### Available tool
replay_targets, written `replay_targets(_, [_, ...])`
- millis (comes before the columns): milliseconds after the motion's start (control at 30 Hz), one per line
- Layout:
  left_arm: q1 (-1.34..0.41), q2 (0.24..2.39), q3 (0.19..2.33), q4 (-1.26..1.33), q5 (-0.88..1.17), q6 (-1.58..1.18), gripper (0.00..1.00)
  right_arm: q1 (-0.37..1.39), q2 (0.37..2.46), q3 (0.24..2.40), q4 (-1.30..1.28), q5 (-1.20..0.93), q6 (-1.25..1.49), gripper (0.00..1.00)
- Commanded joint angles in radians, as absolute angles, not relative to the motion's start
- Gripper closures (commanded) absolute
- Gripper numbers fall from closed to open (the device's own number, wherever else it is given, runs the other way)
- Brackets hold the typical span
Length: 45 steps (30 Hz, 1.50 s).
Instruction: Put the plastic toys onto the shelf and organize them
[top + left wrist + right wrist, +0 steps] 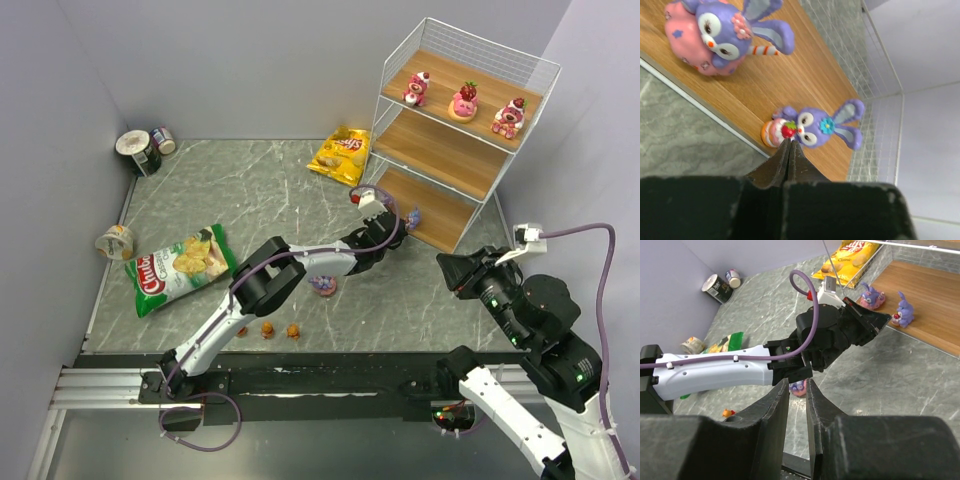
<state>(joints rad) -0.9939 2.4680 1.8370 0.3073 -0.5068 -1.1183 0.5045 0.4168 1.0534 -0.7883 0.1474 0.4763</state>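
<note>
The shelf [470,150] stands at the back right, with three pink-and-red strawberry toys [464,101] on its top board. My left gripper [790,143] is shut and empty, with its tips right at a small purple-pink toy [812,127] near the front edge of the bottom board [805,85]. A second purple-pink toy [715,35] stands further along that board. A third purple-pink toy [323,286] sits on the table under the left arm. Three orange toys [268,329] lie near the table's front edge. My right gripper [797,383] is slightly open and empty, raised at the right.
A yellow chip bag [341,155] lies left of the shelf. A green chip bag [178,266] lies at the left. Tin cans stand at the back left [140,150] and one lies at the left edge [116,241]. The left arm [715,370] stretches across the middle.
</note>
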Motion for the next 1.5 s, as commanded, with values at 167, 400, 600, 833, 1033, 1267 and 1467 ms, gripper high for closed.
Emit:
replay_targets(167, [-0.989,2.508,1.905,0.299,-0.549,-1.104,0.99,0.508,0.391,1.039,-0.784,0.189,0.457,0.73])
replay_targets(400, [-0.973,2.553,1.916,0.325,-0.486,-1.091,0.99,0.508,0.387,1.034,-0.779,0.199,0.453,0.73])
replay_targets(600, [-0.971,2.560,1.913,0.340,-0.492,-1.078,0.99,0.508,0.387,1.028,-0.778,0.212,0.451,0.73])
replay_targets(833, [-0.971,2.569,1.902,0.380,-0.486,-1.072,0.98,0.508,0.387,1.025,-0.775,0.222,0.451,0.73])
replay_targets(1033, [-0.968,2.577,1.911,0.405,-0.502,-1.042,0.93,0.508,0.385,1.020,-0.769,0.224,0.451,0.73])
replay_targets(1267, [-0.951,2.614,1.967,0.396,-0.469,-1.020,0.91,0.508,0.383,1.020,-0.772,0.233,0.451,0.73])
replay_targets(1467, [-0.940,2.622,1.971,0.387,-0.465,-1.026,0.90,0.508,0.385,1.022,-0.770,0.235,0.451,0.73])
